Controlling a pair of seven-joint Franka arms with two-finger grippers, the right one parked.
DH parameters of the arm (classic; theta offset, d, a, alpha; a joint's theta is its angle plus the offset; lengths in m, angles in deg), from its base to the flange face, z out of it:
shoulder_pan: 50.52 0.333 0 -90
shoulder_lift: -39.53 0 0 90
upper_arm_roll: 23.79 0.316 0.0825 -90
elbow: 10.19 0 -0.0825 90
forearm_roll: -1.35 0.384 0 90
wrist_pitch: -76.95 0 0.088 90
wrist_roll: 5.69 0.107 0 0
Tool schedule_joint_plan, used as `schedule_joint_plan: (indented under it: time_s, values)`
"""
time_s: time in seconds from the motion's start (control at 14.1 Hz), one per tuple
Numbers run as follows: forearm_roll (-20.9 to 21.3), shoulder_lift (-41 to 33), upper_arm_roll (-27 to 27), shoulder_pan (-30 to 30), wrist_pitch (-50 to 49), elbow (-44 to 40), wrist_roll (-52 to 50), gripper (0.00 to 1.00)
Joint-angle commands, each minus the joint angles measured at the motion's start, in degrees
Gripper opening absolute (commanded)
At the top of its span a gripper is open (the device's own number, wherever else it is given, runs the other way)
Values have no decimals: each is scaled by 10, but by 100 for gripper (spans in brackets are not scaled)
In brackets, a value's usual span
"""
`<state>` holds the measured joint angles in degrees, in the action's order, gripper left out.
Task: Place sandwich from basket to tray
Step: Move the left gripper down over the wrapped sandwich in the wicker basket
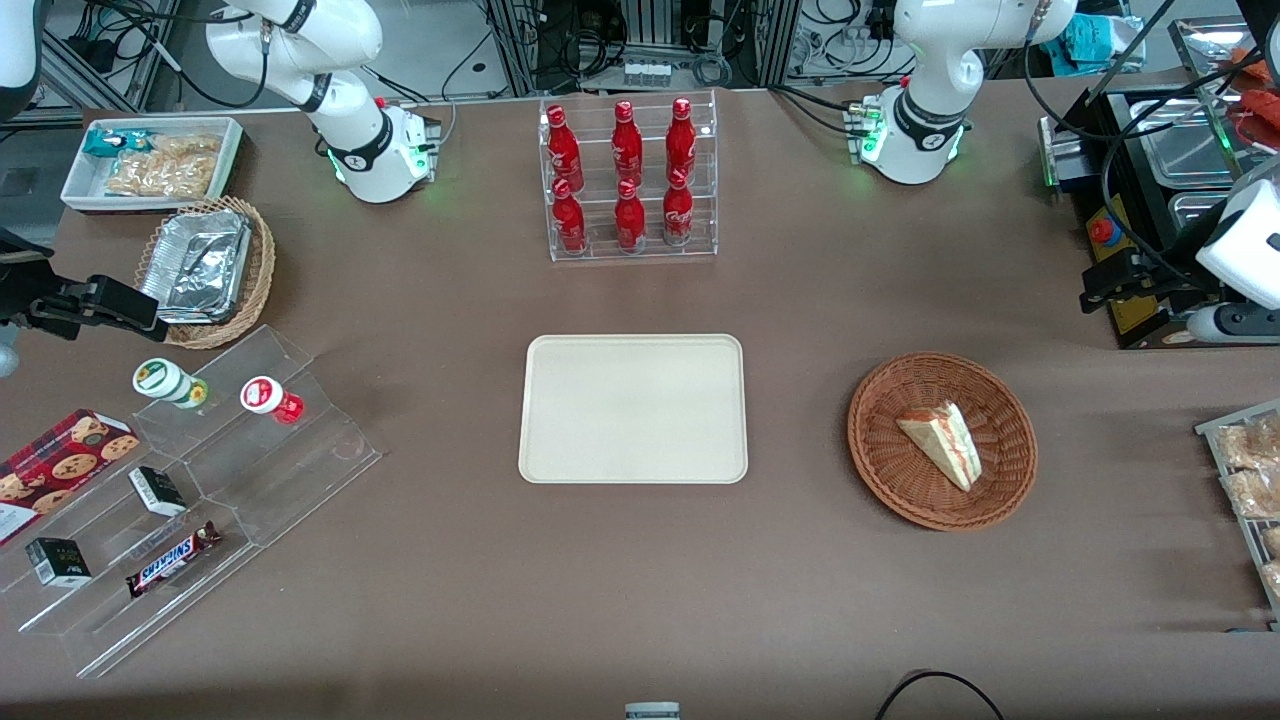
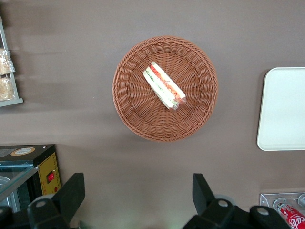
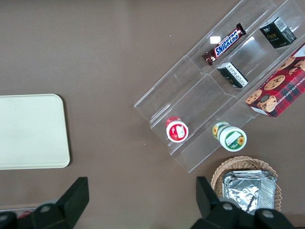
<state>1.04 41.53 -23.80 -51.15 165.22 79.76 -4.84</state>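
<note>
Sandwich (image 2: 164, 86) lying mid-basket (image 2: 128, 114), well inside the wicker rim, toward the bench's working-arm end. Gripper (image 2: 138, 198) hovering high above, fingers spread wide. Descending squarely, aligning jaws across the bread faces, squeezing gently.

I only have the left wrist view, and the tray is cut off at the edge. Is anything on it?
Observer: No. The front view shows the whole tray, and it is bare.
Operator: What stands near it?
Observer: A rack of red bottles, farther from the front camera than the tray.
Operator: Where's my gripper against the basket?
Observer: The gripper, open, hangs apart from the basket holding the sandwich. It is farther from the front camera and nearer the working arm's end.
</note>
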Motion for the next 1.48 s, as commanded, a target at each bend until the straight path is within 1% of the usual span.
schedule_joint_plan:
  time_s: [0.0, 0.21, 0.28, 0.42, 0.49, 0.64, 0.71, 0.92, 1.13, 1.41]
  values:
    - [-2, -1, 0, 0, -5, -1, 9, 100]
    - [-4, -1, 0, 0, -2, -1, -7, 100]
    - [-4, 9, 0, 0, -2, -2, -43, 100]
    - [0, 33, -1, -3, 1, -1, -148, 100]
    - [0, 44, -1, -8, 1, -1, -181, 100]
    - [2, 83, -1, -11, 12, 3, -216, 100]
    - [2, 102, -1, -11, 33, 14, -233, 100]
    - [2, 156, -1, -32, 163, 80, -331, 100]
    - [3, 214, -1, -44, 257, 109, -406, 100]
    - [2, 223, -1, -53, 394, 201, -442, 100]
